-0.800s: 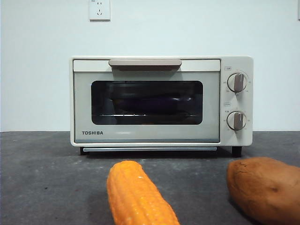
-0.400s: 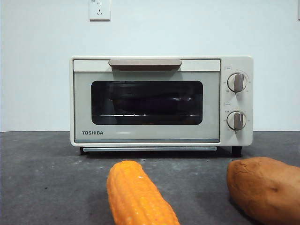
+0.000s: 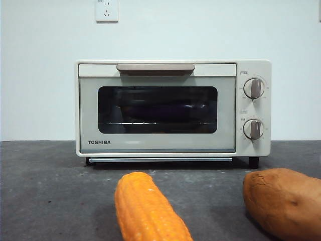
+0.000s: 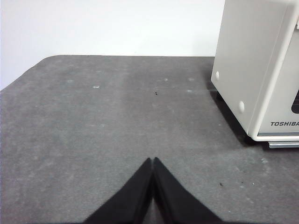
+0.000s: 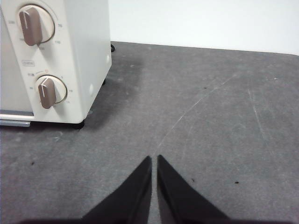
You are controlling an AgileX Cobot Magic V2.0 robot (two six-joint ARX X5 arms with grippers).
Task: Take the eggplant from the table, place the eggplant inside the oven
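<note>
Cream oven [image 3: 173,108], door shut, reads TOSHIBA; eggplant [image 3: 160,111] inside.

Through the oven [image 3: 173,108] glass you get only a dim dark shape on the rack; can't confirm eggplant. Corn cob [image 3: 149,211] and sweet potato [image 3: 283,203] are cropped by the frame edge. 2 knob labels unreadable.

Black, tapered, pointed fingers [image 4: 140,196]

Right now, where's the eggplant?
In the front view, the eggplant shows as a dark purple shape behind the closed glass door of the oven, lying on the wire rack inside.
</note>
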